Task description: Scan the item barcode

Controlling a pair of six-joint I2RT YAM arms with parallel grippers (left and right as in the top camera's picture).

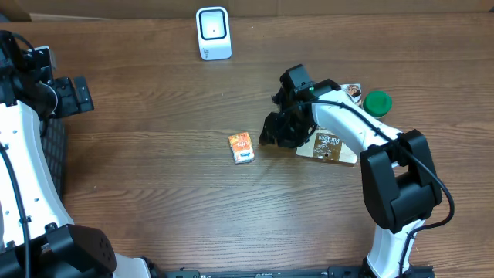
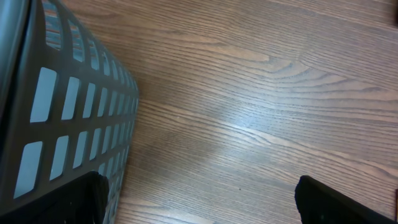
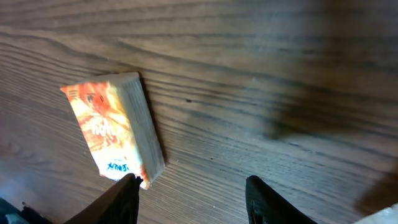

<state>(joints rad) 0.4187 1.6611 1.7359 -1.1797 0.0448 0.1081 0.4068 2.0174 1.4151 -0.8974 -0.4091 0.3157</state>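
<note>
Orange box (image 1: 241,147) lies flat on table (image 1: 154,177), just beside R pincer (image 3: 193,186), whose fingers stand apart w/ nothing btwn them; box corner is right by one fingertip, contact unclear. L pincer (image 2: 199,205) is wide open & empty over bare wood, next to dark slotted basket (image 2: 62,106). White scanner (image 1: 213,33) stands near table's far edge, well apart from box.

Scanner (image 1: 213,33) at far edge of table (image 1: 154,193), centre. Packet (image 1: 241,147) flat mid-table, nearer than scanner. Right gripper (image 3: 189,196) just right of packet. Pouch (image 1: 333,147) further right, under arm. Jar (image 1: 377,103) right of pouch. Basket (image 2: 68,106) at left edge.
</note>
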